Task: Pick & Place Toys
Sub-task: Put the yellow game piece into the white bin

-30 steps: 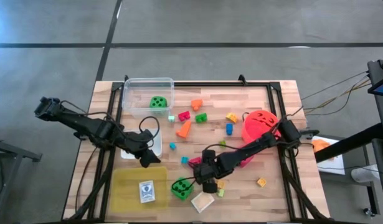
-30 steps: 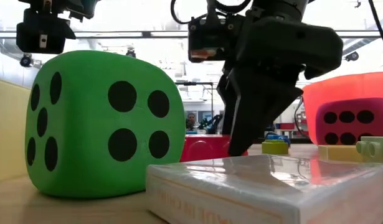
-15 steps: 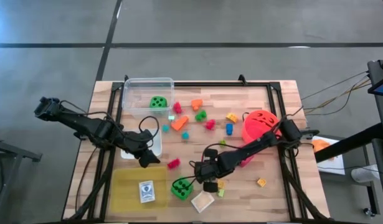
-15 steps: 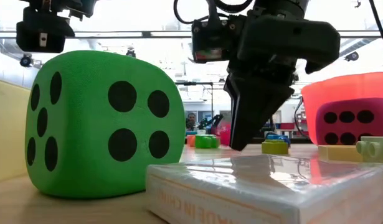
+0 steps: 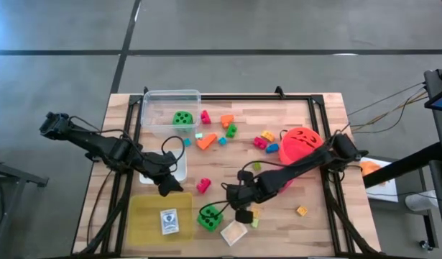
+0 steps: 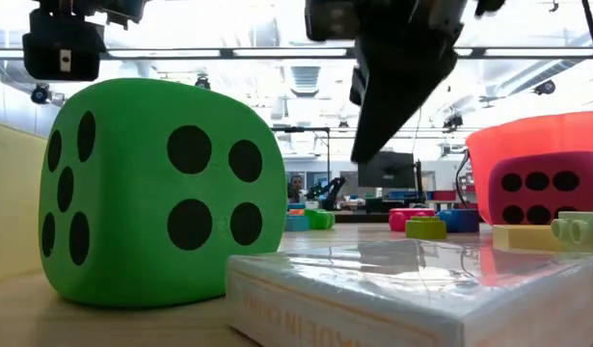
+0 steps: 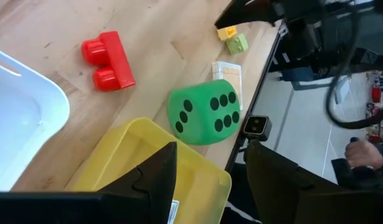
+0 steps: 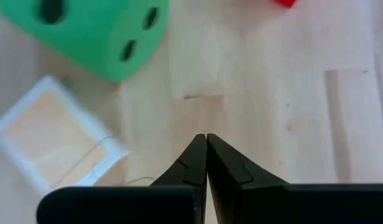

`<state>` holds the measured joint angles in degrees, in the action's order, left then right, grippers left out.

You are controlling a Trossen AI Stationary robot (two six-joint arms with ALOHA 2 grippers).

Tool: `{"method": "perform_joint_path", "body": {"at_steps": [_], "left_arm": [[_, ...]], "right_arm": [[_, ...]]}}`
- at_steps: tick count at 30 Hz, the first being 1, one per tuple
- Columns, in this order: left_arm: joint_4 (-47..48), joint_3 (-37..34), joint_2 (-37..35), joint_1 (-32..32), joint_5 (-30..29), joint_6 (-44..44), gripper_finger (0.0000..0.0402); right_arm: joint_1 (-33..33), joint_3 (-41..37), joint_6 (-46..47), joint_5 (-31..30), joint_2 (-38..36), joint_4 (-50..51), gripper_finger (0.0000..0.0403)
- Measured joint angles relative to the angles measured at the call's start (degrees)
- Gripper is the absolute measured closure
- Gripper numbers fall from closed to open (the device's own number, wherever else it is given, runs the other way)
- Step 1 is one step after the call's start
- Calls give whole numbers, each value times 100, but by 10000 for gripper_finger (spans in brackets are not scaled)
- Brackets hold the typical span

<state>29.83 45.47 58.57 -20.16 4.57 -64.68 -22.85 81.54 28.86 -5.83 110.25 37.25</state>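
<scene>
Blocks have scattered up-table and the right gripper (image 8: 206,144) has lifted with fingers pressed together on nothing, green die (image 5: 209,216) just beside it on the table (image 5: 328,230), left gripper (image 5: 168,185) waiting half-open near the yellow tray (image 5: 145,223).

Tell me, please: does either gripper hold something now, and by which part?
Nothing is held. The right gripper is shut on nothing; the left gripper is open and empty.
</scene>
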Motion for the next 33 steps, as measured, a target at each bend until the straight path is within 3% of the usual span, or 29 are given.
{"method": "perform_joint_path", "body": {"at_steps": [5, 10, 16, 20, 27, 33], "left_arm": [[4, -2, 0, 0, 55, 111, 220], [6, -2, 0, 0, 53, 189, 220], [5, -2, 2, 0, 51, 189, 220], [5, -2, 2, 0, 49, 185, 220], [4, -2, 2, 0, 35, 165, 220], [6, -4, 2, 2, 36, 120, 220]], "right_arm": [[-23, 0, 122, 957, -182, 196, 389], [-246, 0, 299, 1474, -177, 195, 332], [-512, -7, 1021, 1480, -161, 434, 229], [-544, -15, 1840, 901, -161, 853, 185], [-544, -74, 2175, 721, 12, 888, 153], [-551, -75, 2177, 728, 124, 868, 149]]}}
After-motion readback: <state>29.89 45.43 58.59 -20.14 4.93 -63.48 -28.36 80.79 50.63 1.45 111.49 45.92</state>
